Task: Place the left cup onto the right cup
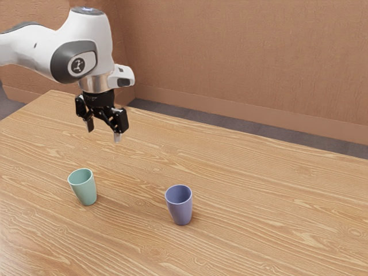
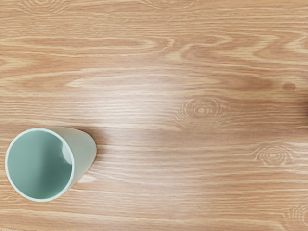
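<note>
Plainly, the task is sitting at its very start. The gripper (image 1: 103,130) is hanging in the air above the wooden table (image 1: 270,190), its two black fingers standing apart with nothing between them, so it is carrying nothing. The green cup (image 1: 83,186), the one on the exterior view's left, is standing upright on the table, nearer the camera than the gripper and well below it; no finger is touching it. In the wrist view the green cup (image 2: 41,163) is showing its open mouth off to one side of the hand's centre, which suggests the hand is not yet lining up over it. The purple cup (image 1: 179,204) is standing upright toward the exterior view's right, well apart from the green one, and nothing is resting on it. Judging from this, no step is done: the descent, the grasp, the lift, the carry across and the setting down onto the purple cup are all waiting.
</note>
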Robot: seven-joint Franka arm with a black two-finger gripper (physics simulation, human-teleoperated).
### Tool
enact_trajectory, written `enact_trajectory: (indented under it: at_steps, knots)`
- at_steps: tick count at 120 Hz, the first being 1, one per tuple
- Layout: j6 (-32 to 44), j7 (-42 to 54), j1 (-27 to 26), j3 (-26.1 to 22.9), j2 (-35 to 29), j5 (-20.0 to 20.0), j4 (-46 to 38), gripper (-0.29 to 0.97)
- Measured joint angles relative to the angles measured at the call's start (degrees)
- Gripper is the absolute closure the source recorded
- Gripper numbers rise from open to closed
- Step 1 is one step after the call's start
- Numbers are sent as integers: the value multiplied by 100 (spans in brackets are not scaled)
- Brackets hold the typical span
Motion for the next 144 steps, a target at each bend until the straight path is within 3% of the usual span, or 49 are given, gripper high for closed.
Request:
enact_trajectory:
  at_steps: [105,144]
  knots:
    - [1046,-161,146,453,-252,-4,-1154,0]
    - [1498,111,235,458,-362,198,-1623,0]
